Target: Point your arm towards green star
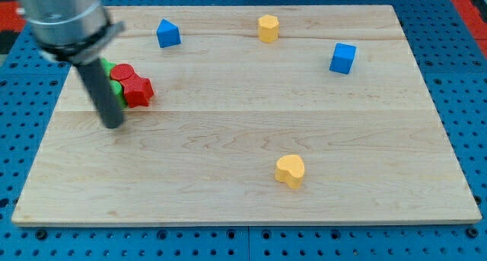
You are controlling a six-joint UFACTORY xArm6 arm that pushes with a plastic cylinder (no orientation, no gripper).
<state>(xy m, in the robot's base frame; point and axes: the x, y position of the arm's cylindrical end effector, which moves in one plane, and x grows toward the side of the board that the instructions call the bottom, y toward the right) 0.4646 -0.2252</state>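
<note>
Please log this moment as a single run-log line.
my tip by cluster's left | green block mostly hidden behind rod | red blocks touching green | others apart

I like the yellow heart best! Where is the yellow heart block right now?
The yellow heart-shaped block sits alone near the view's bottom of the wooden board, right of centre, far from my tip at the view's left.

Arm housing [65,17] blurred, cut off by view's top edge. Rod hides most of green block [112,82]; shape can't be made out. Red blocks [134,84] bunched together, count & shapes unclear. Board [243,208] corners partly cropped at bottom.
</note>
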